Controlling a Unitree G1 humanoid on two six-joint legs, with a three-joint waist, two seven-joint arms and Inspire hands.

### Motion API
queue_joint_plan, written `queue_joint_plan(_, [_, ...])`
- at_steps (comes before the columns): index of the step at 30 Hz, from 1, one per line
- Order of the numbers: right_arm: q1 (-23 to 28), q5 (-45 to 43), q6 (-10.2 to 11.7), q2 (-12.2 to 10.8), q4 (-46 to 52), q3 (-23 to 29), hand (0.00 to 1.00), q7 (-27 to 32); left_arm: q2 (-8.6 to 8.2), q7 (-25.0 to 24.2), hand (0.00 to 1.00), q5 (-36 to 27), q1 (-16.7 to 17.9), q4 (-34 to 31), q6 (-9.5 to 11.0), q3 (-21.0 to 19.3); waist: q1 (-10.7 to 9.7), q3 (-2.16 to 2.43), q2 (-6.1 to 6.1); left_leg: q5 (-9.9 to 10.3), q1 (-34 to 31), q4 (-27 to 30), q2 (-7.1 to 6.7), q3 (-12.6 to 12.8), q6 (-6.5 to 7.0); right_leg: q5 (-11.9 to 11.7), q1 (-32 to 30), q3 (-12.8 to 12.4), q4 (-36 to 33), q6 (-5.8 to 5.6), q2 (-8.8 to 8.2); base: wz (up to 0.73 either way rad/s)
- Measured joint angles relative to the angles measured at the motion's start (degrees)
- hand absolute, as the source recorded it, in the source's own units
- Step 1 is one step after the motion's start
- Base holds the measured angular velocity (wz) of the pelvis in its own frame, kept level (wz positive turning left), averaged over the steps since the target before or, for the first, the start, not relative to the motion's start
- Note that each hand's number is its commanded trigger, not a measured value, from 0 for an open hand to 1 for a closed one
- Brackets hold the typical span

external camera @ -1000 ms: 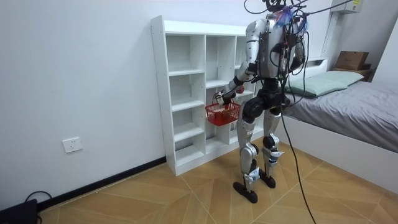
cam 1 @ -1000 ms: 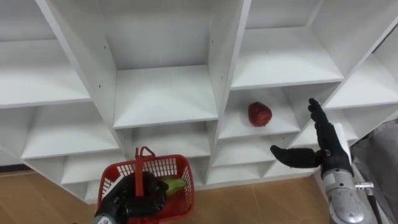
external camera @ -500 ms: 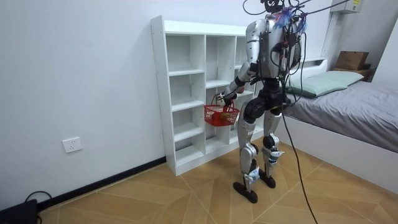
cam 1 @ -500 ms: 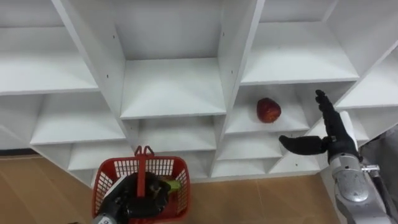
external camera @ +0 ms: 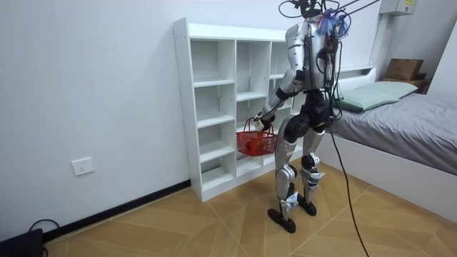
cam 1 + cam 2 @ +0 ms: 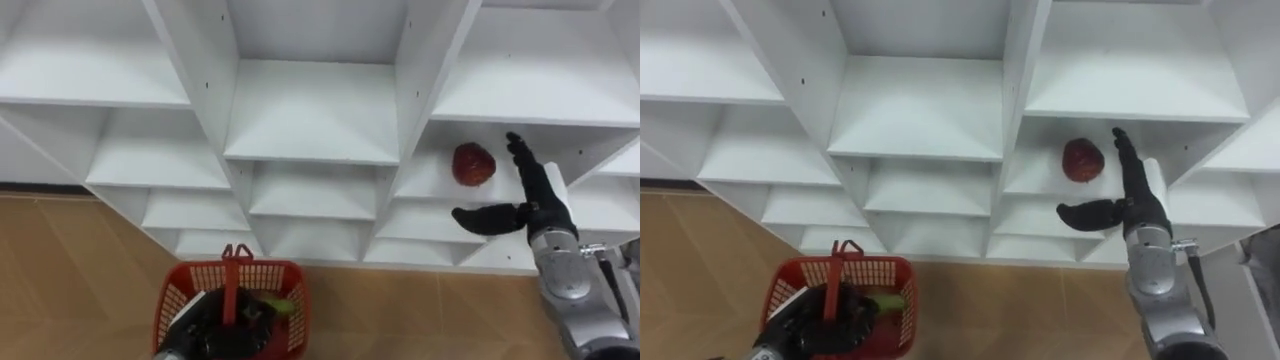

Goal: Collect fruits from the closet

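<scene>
The right hand (image 6: 535, 208), fingers spread wide, is being held at the red apple's (image 6: 473, 164) 3 o'clock; the red basket (image 6: 172, 296) is being gripped by the left hand's (image 6: 213, 322) curled fingers.

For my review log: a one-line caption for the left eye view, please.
Open right hand beside a red fruit on a white closet shelf, while the left hand holds a red basket.

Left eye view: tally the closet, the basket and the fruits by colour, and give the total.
Red: 2 (red fruit on a shelf, basket)
Green: 1 (green fruit in the basket)
White: 1 (closet)
Total: 4
</scene>
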State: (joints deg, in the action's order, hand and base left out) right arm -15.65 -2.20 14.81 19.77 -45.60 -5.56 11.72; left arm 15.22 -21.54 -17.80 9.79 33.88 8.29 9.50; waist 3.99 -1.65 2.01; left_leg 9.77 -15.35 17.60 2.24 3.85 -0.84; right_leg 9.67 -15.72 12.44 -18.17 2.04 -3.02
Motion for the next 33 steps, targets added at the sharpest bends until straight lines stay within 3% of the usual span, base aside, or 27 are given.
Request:
queue_joint_plan(5, [-2.47,-1.05,-1.13,0.0,-2.01,-0.03,0.0,0.13,0.11,0.16,1.0,-0.04,-1.47,1.2,-0.96,0.79,0.53,-0.07,0.12,-0.01,-2.19,0.62,-0.01,-0.32,0.01,0.02,-1.8,0.31,-0.66,0.06,-0.06,0.03])
queue_joint_plan(9, [-4.99,-2.45,-1.95,0.07,-3.61,0.03,0.0,1.23,0.11,0.66,1.0,-0.22,-2.7,2.07,-1.09,1.23,0.94,-0.44,0.66,-0.14,-4.03,0.59,-0.02,-0.09,0.03,0.02,-4.04,0.23,-1.38,0.07,-0.29,0.0])
queue_joint_plan(20, [-8.3,-3.01,-1.92,0.09,-5.8,0.05,0.0,4.81,0.02,0.95,1.0,-0.14,-7.92,8.3,-1.04,3.7,0.99,-0.73,1.16,-0.51,-7.53,0.34,-0.16,-0.06,0.09,-0.02,-7.74,0.56,-2.0,0.16,-0.62,0.0])
queue_joint_plan(33, [-12.59,-8.2,-3.17,0.34,-7.68,0.11,0.0,9.08,-0.02,1.35,1.0,0.09,-8.85,9.32,-2.13,4.83,0.88,-0.94,1.6,-0.85,-9.2,0.12,-0.38,-0.02,0.17,-0.08,-9.65,0.45,-2.4,0.22,-0.87,0.0])
